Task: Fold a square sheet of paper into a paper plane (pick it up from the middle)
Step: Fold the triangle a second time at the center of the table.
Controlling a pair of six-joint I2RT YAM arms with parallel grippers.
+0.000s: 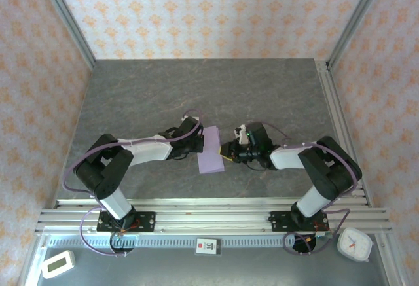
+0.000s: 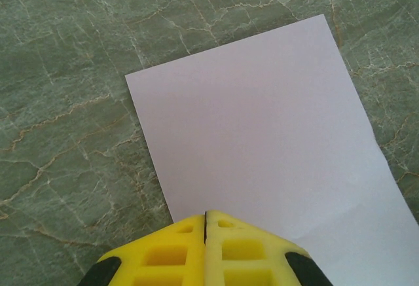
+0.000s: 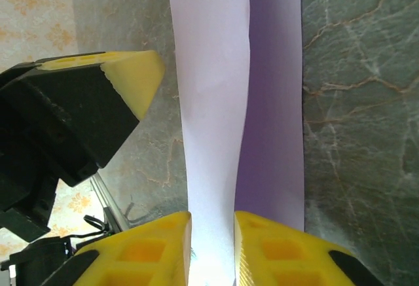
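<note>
The sheet of paper (image 1: 211, 150) lies mid-table between both grippers, pale lilac and doubled over into an oblong. In the left wrist view the paper (image 2: 262, 122) lies flat, and my left gripper (image 2: 206, 215) is shut with its tip over the near edge. My right gripper (image 3: 213, 224) is open. The paper's pale upper layer (image 3: 216, 103) runs up through the gap between its fingers, beside a darker shaded layer (image 3: 275, 103) on the table. The left gripper's yellow finger (image 3: 134, 76) shows at that view's left. From above, the left gripper (image 1: 200, 143) and right gripper (image 1: 226, 152) flank the paper. A paper plane is out of view.
Aluminium rails (image 1: 209, 211) run along the near edge by the arm bases. A white timer (image 1: 57, 264) and a small clock (image 1: 355, 243) sit below them. Frame posts (image 1: 65, 17) and patterned walls enclose the grey marbled table (image 1: 196, 89).
</note>
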